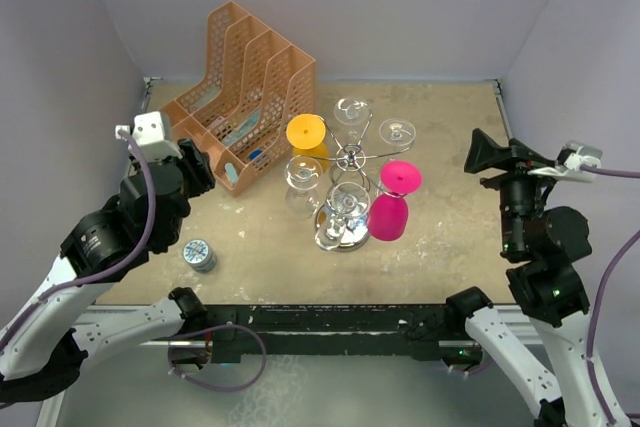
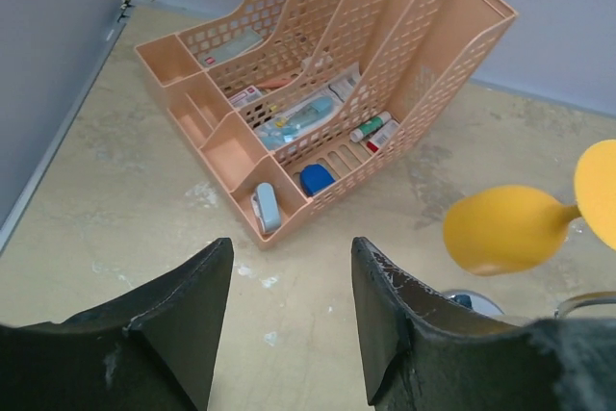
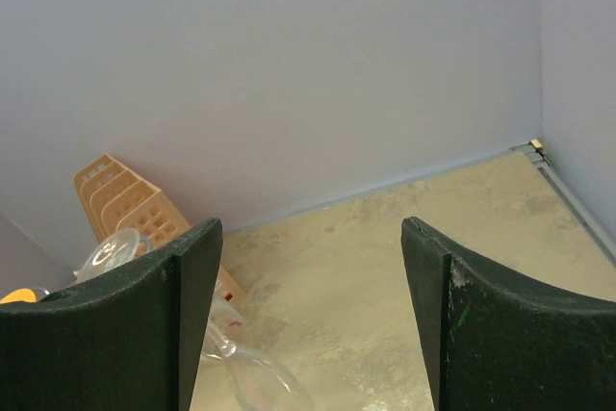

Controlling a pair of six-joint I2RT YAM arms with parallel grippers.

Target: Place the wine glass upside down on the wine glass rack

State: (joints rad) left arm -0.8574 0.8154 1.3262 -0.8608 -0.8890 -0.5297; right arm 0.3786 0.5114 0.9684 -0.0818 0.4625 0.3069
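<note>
The silver wire wine glass rack (image 1: 352, 159) stands mid-table on its round chrome base (image 1: 330, 237). Several wine glasses hang on it upside down: a yellow one (image 1: 306, 137), a pink one (image 1: 392, 203) and clear ones (image 1: 352, 111). My left gripper (image 1: 200, 165) is left of the rack, open and empty. In the left wrist view, the left gripper (image 2: 291, 249) shows bare table between its fingers, and the yellow glass (image 2: 500, 228) is at the right. My right gripper (image 1: 486, 152) is right of the rack. In its wrist view, the right gripper (image 3: 311, 228) is open, with a clear glass (image 3: 252, 372) at lower left.
An orange mesh file organiser (image 1: 245, 87) holding small items stands at the back left, in front of my left gripper (image 2: 318, 93). A small round tin (image 1: 200, 255) lies near the front left. Grey walls close in the table on three sides.
</note>
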